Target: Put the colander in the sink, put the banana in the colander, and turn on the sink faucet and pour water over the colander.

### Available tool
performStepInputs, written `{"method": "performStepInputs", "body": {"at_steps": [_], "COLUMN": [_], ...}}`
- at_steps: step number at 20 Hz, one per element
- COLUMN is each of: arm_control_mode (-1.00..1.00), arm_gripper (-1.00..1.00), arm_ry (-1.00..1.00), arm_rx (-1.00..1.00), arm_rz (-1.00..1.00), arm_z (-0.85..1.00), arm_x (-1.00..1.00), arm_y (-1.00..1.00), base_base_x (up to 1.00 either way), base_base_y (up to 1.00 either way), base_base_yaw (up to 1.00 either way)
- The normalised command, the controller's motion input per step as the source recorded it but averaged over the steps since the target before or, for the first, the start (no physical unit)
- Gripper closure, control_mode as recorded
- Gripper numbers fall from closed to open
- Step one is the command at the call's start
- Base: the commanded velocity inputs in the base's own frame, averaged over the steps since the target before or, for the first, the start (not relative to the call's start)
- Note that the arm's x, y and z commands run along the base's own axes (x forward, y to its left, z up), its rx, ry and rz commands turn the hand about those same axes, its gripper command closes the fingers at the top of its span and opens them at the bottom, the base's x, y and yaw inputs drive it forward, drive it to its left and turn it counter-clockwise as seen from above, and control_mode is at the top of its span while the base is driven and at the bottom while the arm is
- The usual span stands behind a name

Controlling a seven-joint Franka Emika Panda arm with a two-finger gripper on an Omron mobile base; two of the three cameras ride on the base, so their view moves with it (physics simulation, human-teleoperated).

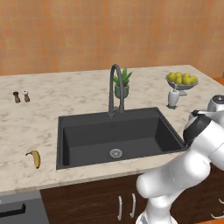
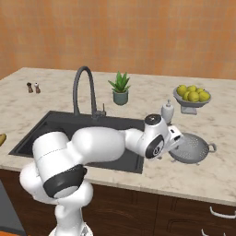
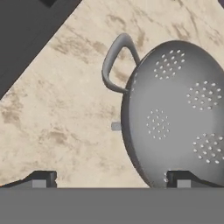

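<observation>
- We start at the lower left of the left base view; the banana [image 1: 34, 158] lies on the counter [image 1: 26, 127], left of the sink [image 1: 65, 127] and well apart from everything else; nobody has touched it, by the look of it.
- Centre frame now; the sink is bare but for its drain [image 1: 116, 152]; the sink faucet [image 1: 115, 89] arches over the back rim and we see no water running.
- Over to the right of the right base view; the colander [image 2: 191, 148] sits on the counter just right of the basin, not in it yet.
- The gripper [image 3: 109, 178] hovers at the colander's near edge, fingers spread wide, one tip over the rim, one over bare counter; nothing pinched.
- Our read: no step finished; grasping the colander comes first, then banana, then water.
</observation>
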Motion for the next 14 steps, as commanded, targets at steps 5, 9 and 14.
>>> {"method": "performStepInputs", "body": {"at_steps": [5, 9, 14], "arm_control_mode": [-1.0, -1.0, -1.0], "arm_gripper": [-1.0, -1.0, -1.0], "arm_ry": [0.0, 0.0, 0.0], "arm_rx": [-0.04, -0.02, -0.01], "arm_rz": [0.09, 0.08, 0.03], "arm_z": [-0.2, -0.15, -0.1], "arm_x": [0.31, 0.28, 0.28], "arm_y": [0.0, -0.09, -0.18], "base_base_x": [0.0, 0.0, 0.0], "base_base_y": [0.0, 0.0, 0.0], "base_base_yaw": [0.0, 0.0, 0.0]}}
